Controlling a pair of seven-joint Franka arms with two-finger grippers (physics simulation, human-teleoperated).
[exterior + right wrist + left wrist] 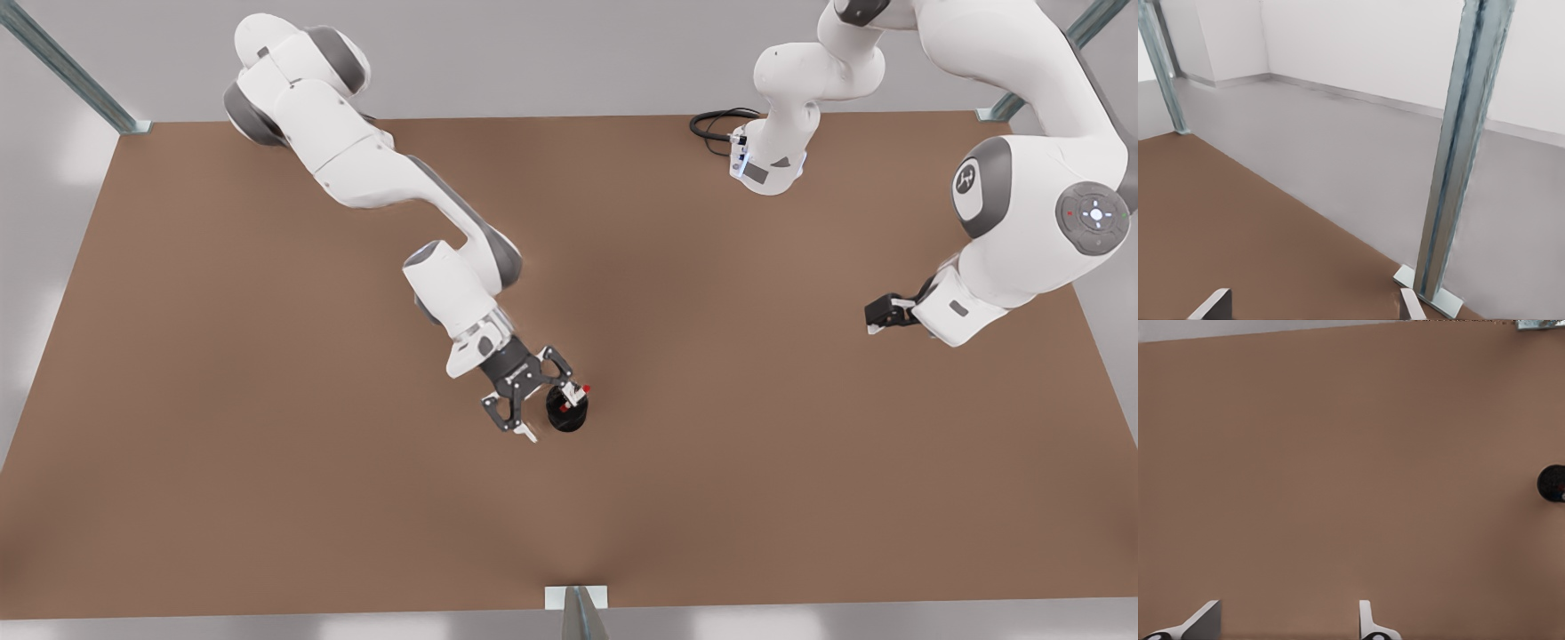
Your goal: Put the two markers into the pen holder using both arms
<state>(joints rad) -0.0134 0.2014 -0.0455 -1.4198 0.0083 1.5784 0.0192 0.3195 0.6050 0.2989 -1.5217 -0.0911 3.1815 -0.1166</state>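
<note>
left tool (pixel 548 411) hung with fingers apart over the pen holder (pixel 567 420), near 6 o'clock on the surface (pixel 267 444), red marker (pixel 584 388) poking above the rim. right tool (pixel 876 318) waited at 3 o'clock, fingers apart. could have snagged that marker on lifting away and tipped the holder. could not place the blue marker.

From my station I can read no words, numbers or brand names anywhere in these views. The one sign I make out is a small white emblem on the grey joint cover (pixel 976 184) of the arm at the front view's right, too small for me to read as letters. Beside it, the round grey cap (pixel 1094 217) on the same arm carries a white centre symbol ringed by small marks and a red dot, none legible as text.
</note>
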